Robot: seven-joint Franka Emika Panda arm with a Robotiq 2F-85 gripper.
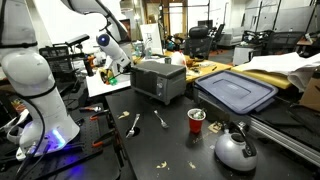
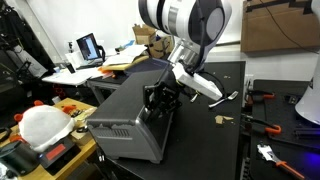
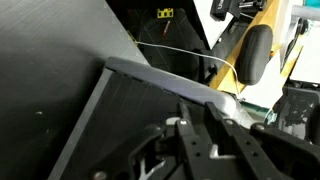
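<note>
Claw (image 2: 158,101) at toaster oven (image 2: 122,130), perhaps in contact; contents hidden.

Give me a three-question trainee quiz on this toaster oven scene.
1. Which thing are the fingers closest to? A kettle; B toaster oven; C red cup.
2. True or false: the red cup stands upright on the table.
3. Fill in: the flat bin lid behind the cup is ___.
Key: 1 B; 2 true; 3 blue.
</note>
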